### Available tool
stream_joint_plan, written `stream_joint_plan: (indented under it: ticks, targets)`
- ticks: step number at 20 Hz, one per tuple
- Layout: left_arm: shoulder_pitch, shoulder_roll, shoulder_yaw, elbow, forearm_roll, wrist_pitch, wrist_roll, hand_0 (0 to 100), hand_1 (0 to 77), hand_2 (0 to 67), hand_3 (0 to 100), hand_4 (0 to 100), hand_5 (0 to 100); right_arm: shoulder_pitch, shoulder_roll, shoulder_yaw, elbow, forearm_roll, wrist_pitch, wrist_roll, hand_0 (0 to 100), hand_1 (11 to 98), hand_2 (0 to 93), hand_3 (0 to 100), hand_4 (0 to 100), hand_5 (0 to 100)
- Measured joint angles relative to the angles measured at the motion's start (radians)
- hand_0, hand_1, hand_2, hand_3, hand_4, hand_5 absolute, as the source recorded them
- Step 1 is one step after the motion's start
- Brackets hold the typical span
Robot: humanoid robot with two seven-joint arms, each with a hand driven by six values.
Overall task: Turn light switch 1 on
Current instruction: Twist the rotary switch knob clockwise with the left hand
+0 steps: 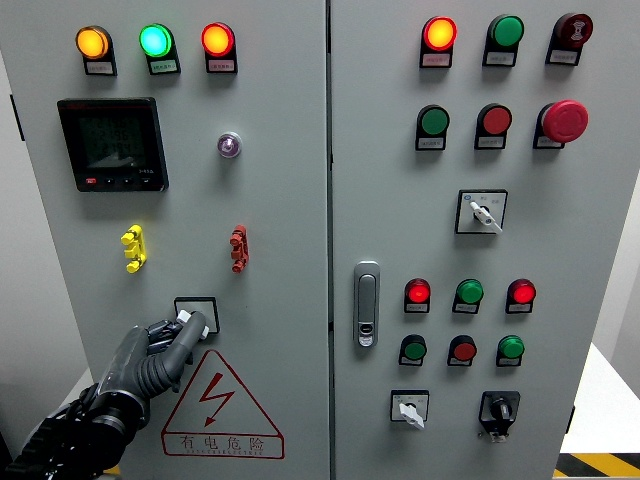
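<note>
Black and jointed, the left hand (178, 335) rises from the lower left corner of the grey cabinet (280, 200), forearm angled up and to the right, fingers bunched close together with their tips pinched on the small white knob of the light switch (196, 314). That switch sits in a black-framed square plate on the lower part of the left door, just above the red warning triangle (222, 405) and below the yellow clip (133, 248) and red clip (238, 248). By the look of it the switch is a small rotary selector: stiff, spring-detented, smooth plastic, easily slipped off if held loosely, so the grip belongs on the flats of the knob's pointer, from both sides, with a firm twist rather than a push. The wrist seems about level with the knob, which leaves room to roll the hand. Whether the knob has reached its on position cannot be told, since the fingers cover most of it. Higher on the left door are a dark meter display (112, 145) and 3 lit lamps, orange (92, 43), green (155, 40) and red (217, 40). Across the seam, the right door carries a metal latch handle (367, 303) and rows of red and green buttons. No right hand shows.
</note>
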Motion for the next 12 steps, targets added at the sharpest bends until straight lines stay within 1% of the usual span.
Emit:
stream_joint_plan:
  ticks: [1, 5, 8, 9, 10, 11, 12]
  targets:
    - [0.0, 0.0, 0.0, 0.0, 0.0, 0.001, 0.0, 59, 40.4, 53.1, 90, 100, 95, 0.0, 0.0001, 0.0, 0.0, 0.0, 0.0, 0.0, 0, 19.7, 0.0, 20, 19, 10]
    - [-0.001, 0.0, -0.002, 0.0, 0.0, 0.002, 0.0, 63, 35.0, 53.1, 90, 100, 95, 0.0, 0.0, 0.0, 0.0, 0.0, 0.0, 0.0, 0, 19.7, 0.0, 20, 19, 11]
    - [-0.001, 0.0, -0.002, 0.0, 0.0, 0.004, 0.0, 62, 32.0, 53.1, 90, 100, 94, 0.0, 0.0, 0.0, 0.0, 0.0, 0.0, 0.0, 0, 19.8, 0.0, 20, 19, 11]
    - [-0.001, 0.0, -0.002, 0.0, -0.001, 0.004, 0.0, 60, 29.1, 53.1, 90, 100, 94, 0.0, -0.0001, 0.0, 0.0, 0.0, 0.0, 0.0, 0, 19.8, 0.0, 20, 19, 11]
    - [-0.001, 0.0, -0.002, 0.0, -0.002, 0.005, 0.0, 54, 28.1, 53.1, 90, 100, 94, 0.0, -0.0001, 0.0, 0.0, 0.0, 0.0, 0.0, 0, 19.8, 0.0, 20, 19, 11]
    - [0.0, 0.001, -0.003, -0.001, -0.002, 0.005, -0.001, 45, 28.9, 53.1, 90, 100, 94, 0.0, -0.0003, 0.0, 0.0, 0.0, 0.0, 0.0, 0, 19.8, 0.0, 20, 19, 11]
    - [0.0, 0.001, -0.003, -0.001, -0.003, 0.005, -0.001, 22, 31.4, 53.1, 90, 100, 94, 0.0, -0.0006, 0.0, 0.0, 0.0, 0.0, 0.0, 0, 19.8, 0.0, 20, 19, 11]
